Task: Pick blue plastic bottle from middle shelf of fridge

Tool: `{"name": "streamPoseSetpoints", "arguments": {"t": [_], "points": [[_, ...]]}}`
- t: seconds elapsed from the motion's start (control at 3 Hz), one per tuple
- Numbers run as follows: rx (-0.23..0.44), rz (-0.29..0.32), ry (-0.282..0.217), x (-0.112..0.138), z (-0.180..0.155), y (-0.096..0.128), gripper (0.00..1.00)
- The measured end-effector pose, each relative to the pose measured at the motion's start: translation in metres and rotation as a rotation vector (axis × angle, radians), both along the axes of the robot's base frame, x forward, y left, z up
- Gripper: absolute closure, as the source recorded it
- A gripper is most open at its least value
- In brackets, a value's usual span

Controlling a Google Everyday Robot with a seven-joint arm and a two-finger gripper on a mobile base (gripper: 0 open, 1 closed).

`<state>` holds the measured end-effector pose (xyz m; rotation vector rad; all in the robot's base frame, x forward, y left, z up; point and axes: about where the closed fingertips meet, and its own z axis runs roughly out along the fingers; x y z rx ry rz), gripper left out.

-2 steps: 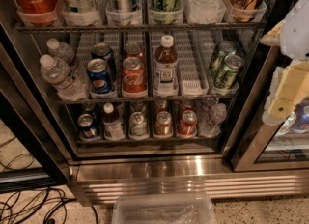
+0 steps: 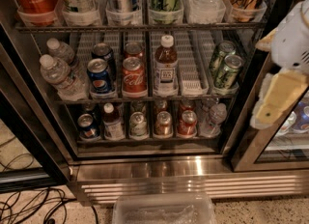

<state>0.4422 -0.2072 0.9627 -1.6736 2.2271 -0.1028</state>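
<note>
Plainly, the one camera view looks straight into the fridge (image 2: 159, 172). The blue plastic bottle (image 2: 165, 67) stands upright at the front of the middle shelf (image 2: 191, 76), in a lane near the centre, with a red cola can (image 2: 133, 77) just beside it on one side and an empty ribbed lane on the other. Along the same shelf are a blue cola can (image 2: 100, 76), water bottles (image 2: 59, 76) and green cans (image 2: 225, 68). The gripper (image 2: 279, 97) hangs at the right edge of the view, outside the cabinet and well apart from the bottle; it is fully open. By my judgement the bottle, full of dark liquid, will be fairly heavy for its size, its thin wall yielding a little under a squeeze and perhaps slick with cold. The labelled body below the shoulder looks the best hold, approached from the front, since the cap is narrow and the shelf above sits close.
</note>
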Motion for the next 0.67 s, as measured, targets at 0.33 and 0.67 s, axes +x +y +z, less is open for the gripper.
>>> {"name": "streamPoseSetpoints", "arguments": {"t": [0.33, 0.67], "points": [[0.063, -0.071, -0.013, 0.0, -0.046, 0.023, 0.0], [0.138, -0.103, -0.037, 0.01, -0.088, 0.05, 0.0]]}}
